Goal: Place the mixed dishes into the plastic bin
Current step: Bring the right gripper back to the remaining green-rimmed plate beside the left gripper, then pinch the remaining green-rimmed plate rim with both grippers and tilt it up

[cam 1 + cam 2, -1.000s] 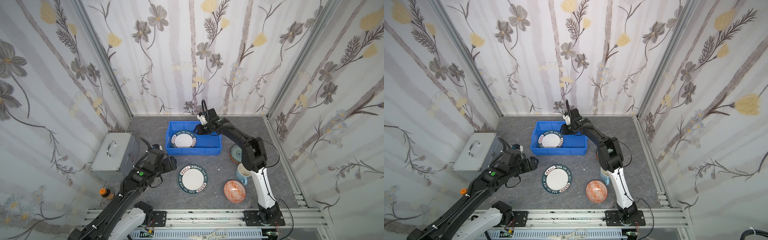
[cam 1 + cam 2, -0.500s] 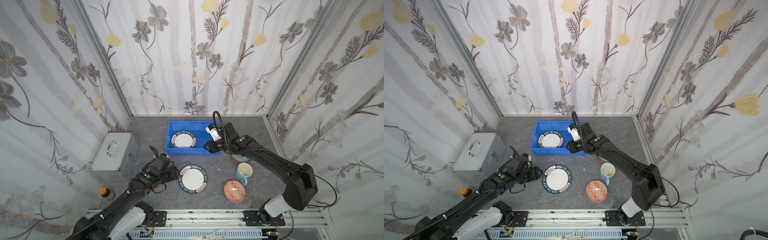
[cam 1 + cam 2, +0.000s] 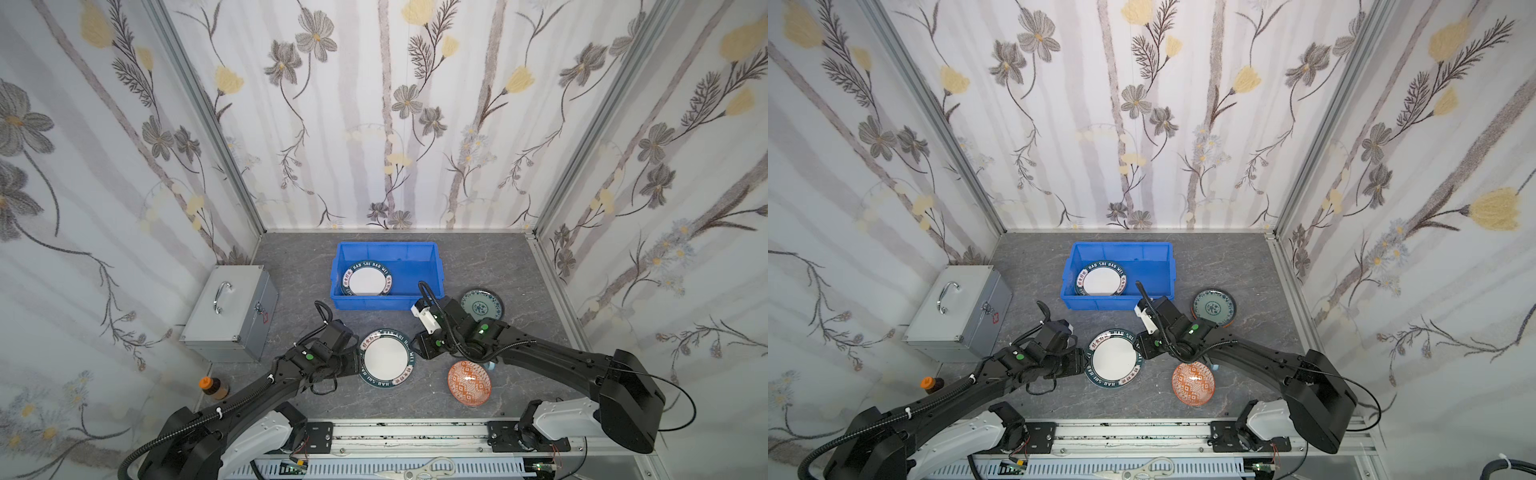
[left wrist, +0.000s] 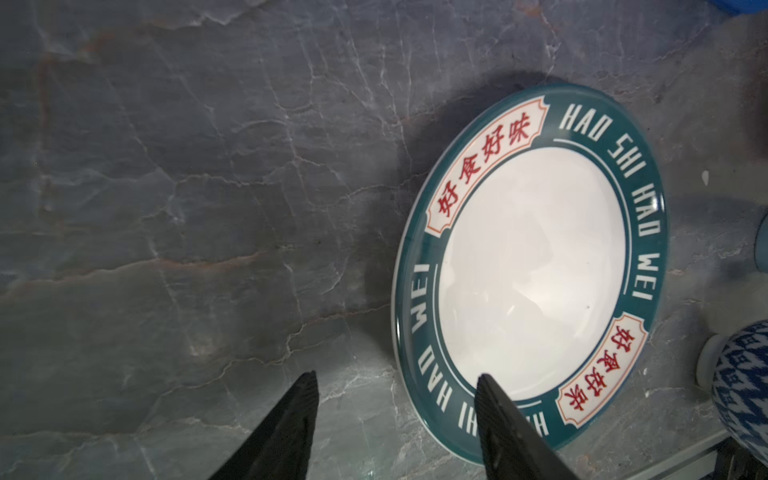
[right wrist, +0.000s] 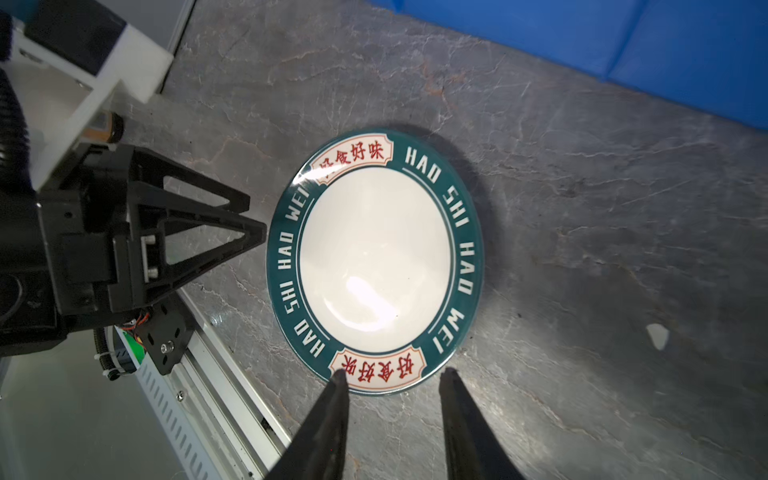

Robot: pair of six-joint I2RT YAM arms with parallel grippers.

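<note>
Left gripper [image 4: 395,379] and right gripper [image 5: 392,371], jaws parted, flank the lettered plate [image 3: 386,360].
Both reach low near the table's [image 3: 519,270] front.

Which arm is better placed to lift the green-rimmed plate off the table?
Probably the left arm: its open jaws straddle the rim of the green-rimmed plate. The right arm brings its jaws only to the opposite edge, though nearer the blue bin.

You have bare table [image 3: 299,270] between the metal case [image 3: 228,309] and the blue bin [image 3: 386,302], but the left gripper [image 3: 356,360] and right gripper [image 3: 417,353] crowd the lettered plate [image 3: 387,358] on its left and right sides.
</note>
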